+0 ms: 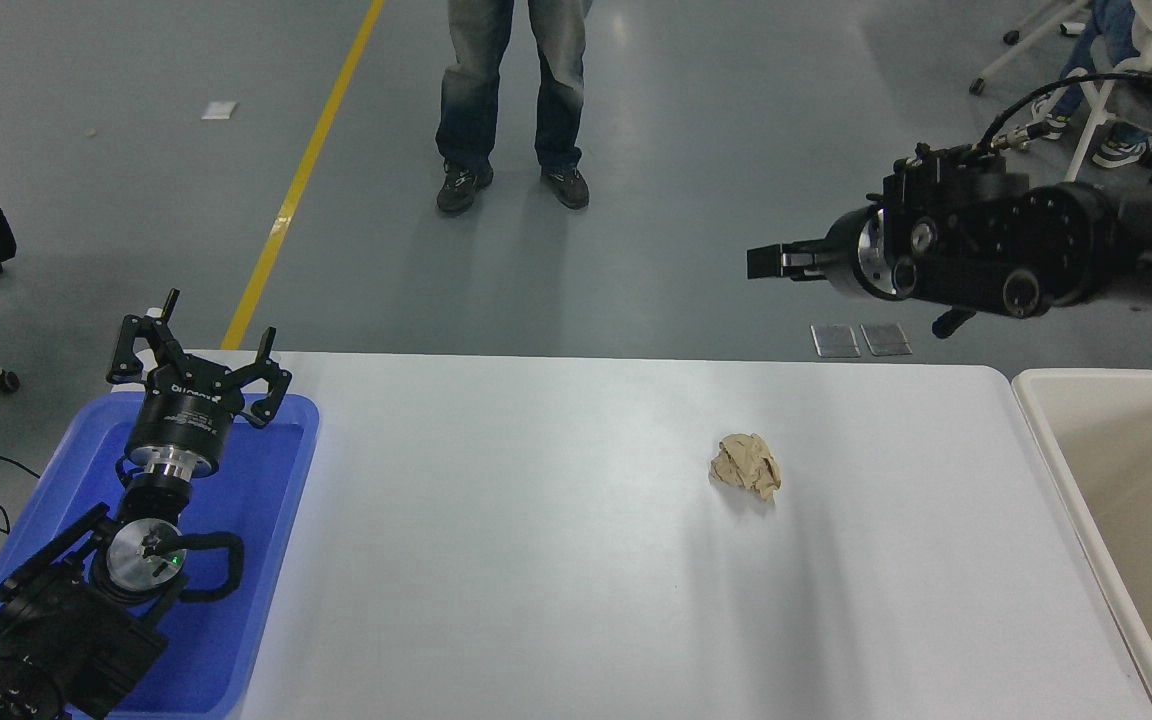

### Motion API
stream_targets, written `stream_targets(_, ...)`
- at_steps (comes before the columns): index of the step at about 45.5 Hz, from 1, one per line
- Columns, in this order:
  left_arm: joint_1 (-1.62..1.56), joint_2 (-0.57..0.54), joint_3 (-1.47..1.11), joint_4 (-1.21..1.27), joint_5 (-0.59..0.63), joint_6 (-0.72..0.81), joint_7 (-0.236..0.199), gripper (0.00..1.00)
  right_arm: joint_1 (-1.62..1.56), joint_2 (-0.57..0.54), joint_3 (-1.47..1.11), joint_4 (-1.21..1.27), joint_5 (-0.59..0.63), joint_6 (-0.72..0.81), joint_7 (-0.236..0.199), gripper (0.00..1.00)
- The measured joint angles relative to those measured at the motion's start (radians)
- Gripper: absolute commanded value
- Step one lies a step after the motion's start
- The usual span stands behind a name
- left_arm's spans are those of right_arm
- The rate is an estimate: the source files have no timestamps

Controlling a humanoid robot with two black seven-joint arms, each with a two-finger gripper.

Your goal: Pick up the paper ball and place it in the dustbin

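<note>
Left black arm parked at about 7 o'clock, its black gripper (198, 362) over the blue rectangular plastic tray (281, 520), fingers spread wide, holding nothing; small tan-beige crumpled paper ball (747, 465) sits on the white table (536, 560) right of centre, at about 3 o'clock, untouched; large cream-white rectangular plastic dustbin (1046, 440) at the table's right end, around 4 o'clock, well apart from the ball; right black gripper (766, 262) reaches in from 2 o'clock, held high beyond the table's far edge, pointing left, seen side-on, so can't tell how far open; nothing seen in it; person in jeans (511, 80) stands at 12 o'clock on the grey floor.
</note>
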Motion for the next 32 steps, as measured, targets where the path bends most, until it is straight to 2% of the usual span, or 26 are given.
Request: stream_targets(32, 0.0, 0.0, 0.0, 0.0, 0.0, 0.0, 0.0, 1.0, -0.338, 0.126, 0.036, -0.215, -0.001, -0.104, 0.005, 1.0)
